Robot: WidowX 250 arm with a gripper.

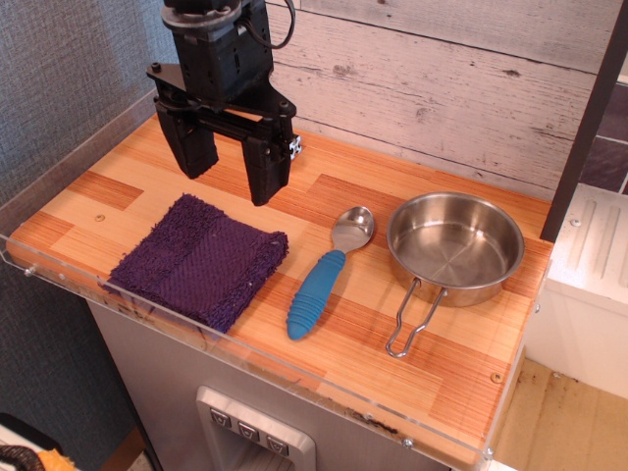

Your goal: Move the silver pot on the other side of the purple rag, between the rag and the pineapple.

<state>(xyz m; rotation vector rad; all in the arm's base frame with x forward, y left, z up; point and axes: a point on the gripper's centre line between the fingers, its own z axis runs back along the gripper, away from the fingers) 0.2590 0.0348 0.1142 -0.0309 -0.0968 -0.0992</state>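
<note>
At the left of the wooden table (108,191) lies the purple rag (201,259), folded roughly square, one corner near the front edge. Above and behind it hangs the gripper (228,167) — black, fingers pointing down, jaws spread wide with nothing between them; it is clear of the rag and of the tabletop. Right of the rag, just beside its right corner but not touching, lies the spoon (329,275), blue ribbed handle toward the front edge, metal bowl toward the back wall. Further right stands the pot (454,245), upright and empty, near the spoon's bowl but apart from it — its wire-loop handle extends toward the front edge and rests on the table. The pot occupies the right end of the table, well apart from the rag, with the spoon between them.
</note>
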